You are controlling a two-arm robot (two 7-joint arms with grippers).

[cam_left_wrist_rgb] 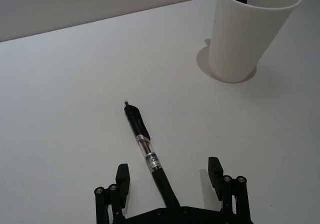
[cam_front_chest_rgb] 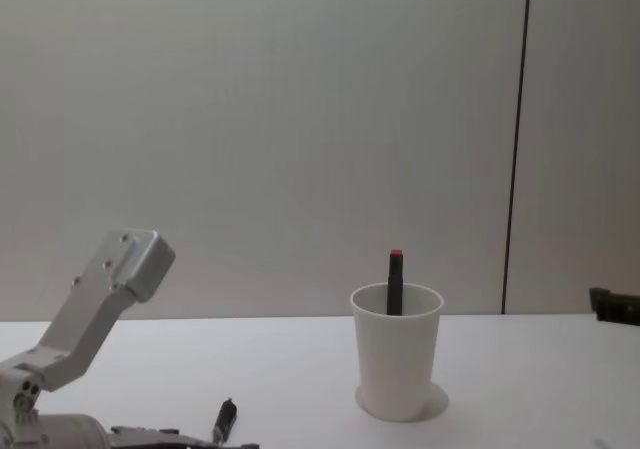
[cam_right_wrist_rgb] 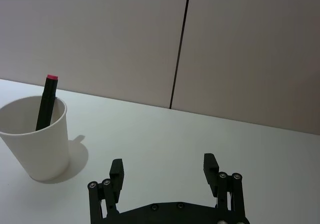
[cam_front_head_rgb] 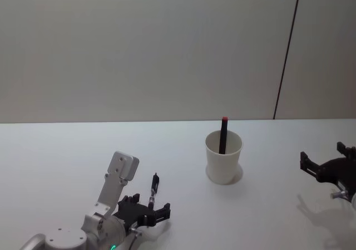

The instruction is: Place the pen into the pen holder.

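Lower left, the left end effector [cam_left_wrist_rgb: 169,168], jaws spread, straddles the pen [cam_left_wrist_rgb: 145,141] lying on the table [cam_front_head_rgb: 67,161], ready to grip; pen holder [cam_front_head_rgb: 223,161] stands mid-frame; right end effector [cam_right_wrist_rgb: 163,162], released, idles far right.

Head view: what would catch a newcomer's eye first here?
A white cup stands in the middle of the table, with a red-tipped pen upright in it. Nearer the robot's left, a black pen lies on the table between the open fingers of the left gripper, not yet gripped. The right gripper is open at the right edge, apart from the cup.
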